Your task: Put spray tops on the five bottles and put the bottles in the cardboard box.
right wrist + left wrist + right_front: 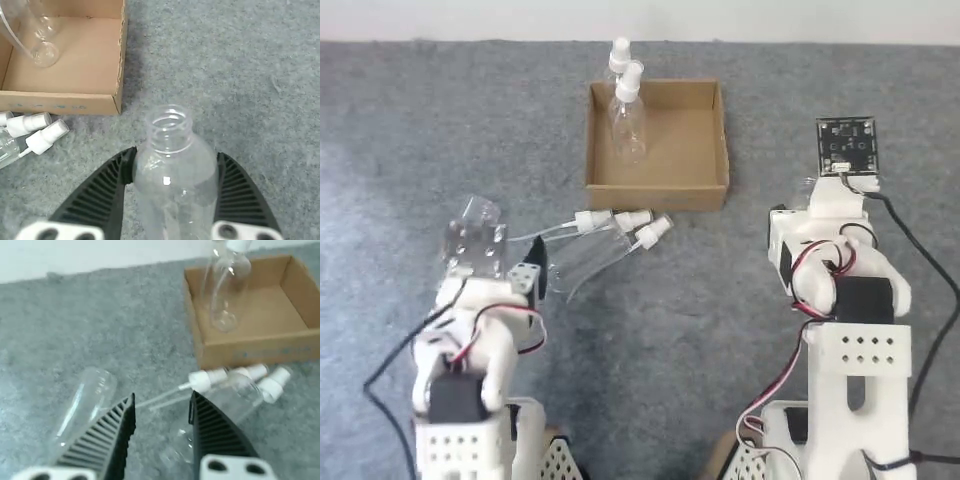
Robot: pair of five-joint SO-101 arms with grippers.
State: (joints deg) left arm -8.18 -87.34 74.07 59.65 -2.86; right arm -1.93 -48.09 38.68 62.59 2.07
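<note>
**Effectors.** The right gripper (175,162) is found clenched on an open-necked bottle (172,135), which is held over the grey mat (400,120) off to one side of the cardboard box (655,190), with no top fitted. The left gripper (162,405) is found released, its jaws apart with nothing between them. It is poised between a second open-necked bottle (85,400), lying on its side, and a group of spray tops just in front of the box.

**Step in hand, as judged.** A top is to be collected by the left gripper and fitted to the held bottle. The nearest spray top (202,381) is best taken by its white head, not by its thin dip tube (160,399), which would likely bend or slip. The tube should be guided into the neck first. The head should then be pressed down squarely while the bottle is clamped firmly.

**Count.**
- Spray tops: five are seen, three lying by the box front and two at the box.
- Of those two, one is fitted to a capped bottle (628,125) in the box. The rear top (619,52) rises just behind it, and its bottle can also be made out in the box.
- Uncapped bottles: three.
- Clear bodies among the lying tops: one.
- Boxes: one.
</note>
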